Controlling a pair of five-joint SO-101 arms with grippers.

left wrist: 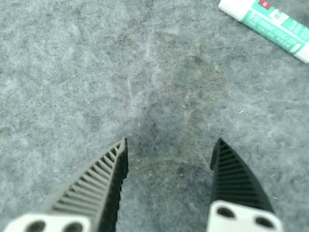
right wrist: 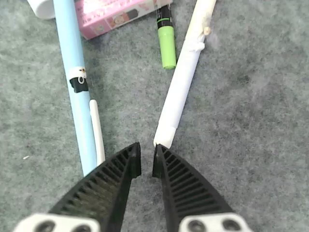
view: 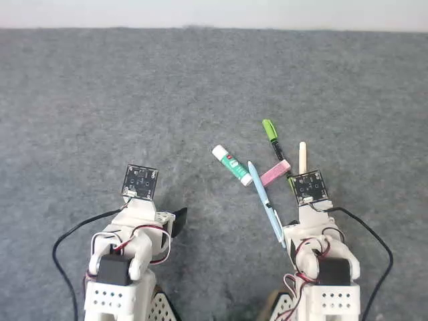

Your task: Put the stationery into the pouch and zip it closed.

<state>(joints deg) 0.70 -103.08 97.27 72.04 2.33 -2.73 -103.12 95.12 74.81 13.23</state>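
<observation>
Near edge of the desk [view: 100, 100]: my two arms sit side by side, the left arm [view: 127, 261] towards the near-left corner and the right arm [view: 321, 261] towards the near-right.

Left gripper [left wrist: 171, 145]: fingers spread wide, nothing between them, bare grey felt underneath.

Right gripper [right wrist: 147, 147]: fingers pressed almost together with a thin slit between them, pinching nothing. The near end of the white pen [right wrist: 183, 82] lies just beyond the tips, right by one of them. I can't tell if it touches.

All the stationery is loose in the right half of the desk, about midway between the near and far edges.

- The blue pen [view: 266, 200] is nearest. It starts beside the right arm and slants away towards the far-left.
- The pink eraser [view: 275, 172] lies against the blue pen's far part, on its right side.
- The glue stick [view: 231, 165] is left of the blue pen, with its cap end just beside the pen's far tip. It also shows at the edge of the left wrist view.
- The white pen points straight at the far edge, to the right of the eraser.
- The green marker [view: 271, 132] reaches farthest. It slants between the eraser and the white pen, and its side meets the eraser's end.
</observation>
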